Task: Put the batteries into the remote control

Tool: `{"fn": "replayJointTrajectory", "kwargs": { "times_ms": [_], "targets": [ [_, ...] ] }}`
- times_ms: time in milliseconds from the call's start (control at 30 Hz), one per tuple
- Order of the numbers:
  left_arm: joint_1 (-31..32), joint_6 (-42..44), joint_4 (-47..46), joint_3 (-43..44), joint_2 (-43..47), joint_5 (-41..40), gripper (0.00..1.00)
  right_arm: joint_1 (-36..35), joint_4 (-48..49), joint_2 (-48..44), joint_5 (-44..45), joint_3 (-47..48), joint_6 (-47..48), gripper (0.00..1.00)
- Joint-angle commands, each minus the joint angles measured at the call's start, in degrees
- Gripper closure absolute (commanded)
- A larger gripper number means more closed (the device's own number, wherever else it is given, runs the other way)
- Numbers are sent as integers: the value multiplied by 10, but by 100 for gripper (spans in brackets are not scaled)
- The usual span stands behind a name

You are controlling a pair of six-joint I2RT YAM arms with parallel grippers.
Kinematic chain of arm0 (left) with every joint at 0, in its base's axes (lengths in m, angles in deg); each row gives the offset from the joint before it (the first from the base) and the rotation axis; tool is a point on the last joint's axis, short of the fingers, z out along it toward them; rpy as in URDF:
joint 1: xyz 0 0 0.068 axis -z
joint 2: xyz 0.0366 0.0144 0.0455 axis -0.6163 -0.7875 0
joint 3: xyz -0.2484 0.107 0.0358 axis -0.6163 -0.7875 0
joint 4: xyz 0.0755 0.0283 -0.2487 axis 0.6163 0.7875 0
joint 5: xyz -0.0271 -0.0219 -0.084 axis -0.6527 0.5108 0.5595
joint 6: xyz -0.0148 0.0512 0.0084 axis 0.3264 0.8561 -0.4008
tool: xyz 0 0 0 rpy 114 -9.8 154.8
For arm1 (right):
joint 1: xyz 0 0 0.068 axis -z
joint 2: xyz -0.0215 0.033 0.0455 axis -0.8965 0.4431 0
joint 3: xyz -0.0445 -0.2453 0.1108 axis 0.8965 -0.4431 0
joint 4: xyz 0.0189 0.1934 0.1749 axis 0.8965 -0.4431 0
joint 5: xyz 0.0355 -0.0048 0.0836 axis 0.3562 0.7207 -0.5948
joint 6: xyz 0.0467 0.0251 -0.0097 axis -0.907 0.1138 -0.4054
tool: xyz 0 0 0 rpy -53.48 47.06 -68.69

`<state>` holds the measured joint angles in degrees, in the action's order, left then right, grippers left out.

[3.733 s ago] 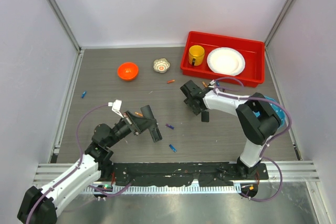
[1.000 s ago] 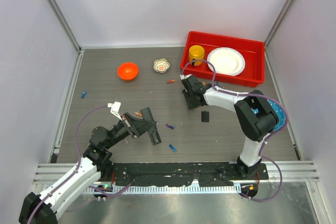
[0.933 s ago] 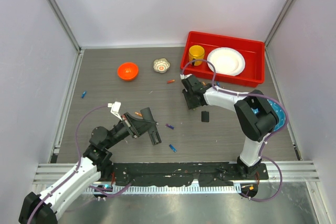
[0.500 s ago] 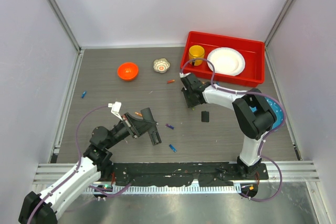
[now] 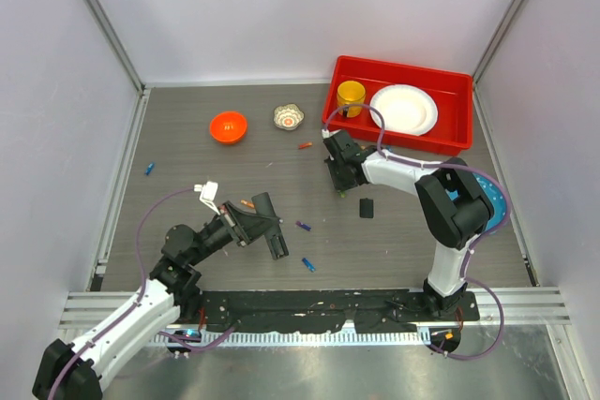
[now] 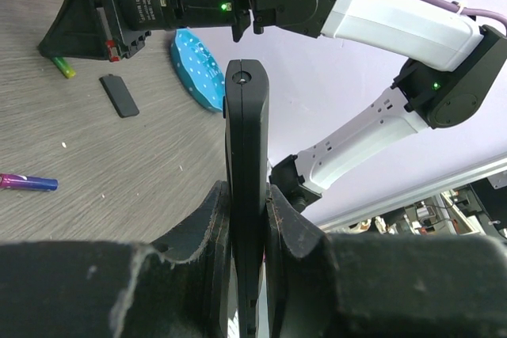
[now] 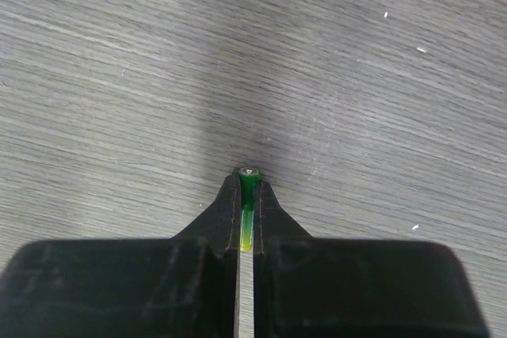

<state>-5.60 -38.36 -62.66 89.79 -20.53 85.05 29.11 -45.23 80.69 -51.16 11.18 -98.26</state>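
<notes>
The remote control [image 6: 246,148] is a slim black bar standing on edge, and my left gripper [image 6: 246,203] is shut on it. In the top view this gripper [image 5: 265,228] hovers left of centre with the remote [image 5: 278,244] sticking out of it. My right gripper [image 7: 248,187] is shut on a green battery [image 7: 249,184], tips down at the table. From above, the right gripper [image 5: 341,185] sits near the red tray's front left corner. Loose batteries lie on the table: purple [image 5: 303,226], blue [image 5: 307,264], orange [image 5: 305,145], another orange [image 5: 247,203].
A small black cover piece [image 5: 367,207] lies just right of my right gripper. An orange bowl [image 5: 228,125] and a small patterned bowl [image 5: 289,116] stand at the back. The red tray [image 5: 397,68] holds a yellow cup and a white plate. A blue battery [image 5: 149,169] lies far left.
My right gripper shifted slightly up and left and closed its fingers on the green battery. The left arm with the remote has not moved.
</notes>
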Motion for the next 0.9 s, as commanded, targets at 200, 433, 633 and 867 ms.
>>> {"fn": "replayJointTrajectory", "kwargs": {
  "times_ms": [200, 433, 633, 867],
  "targets": [
    [-3, -14, -81, 24, -55, -27, 100, -2, 13, -175, -24, -40, -75, 99],
    [0, -50, -184, 68, -171, -51, 100, -113, -24, -387, 63, -54, -84, 99],
    [19, -84, -295, 86, -287, -77, 100, -187, -45, -448, 98, -66, -119, 99],
    [24, -131, -440, 108, -434, -70, 100, -244, 2, -441, 117, -70, -141, 99]
  ]
}}
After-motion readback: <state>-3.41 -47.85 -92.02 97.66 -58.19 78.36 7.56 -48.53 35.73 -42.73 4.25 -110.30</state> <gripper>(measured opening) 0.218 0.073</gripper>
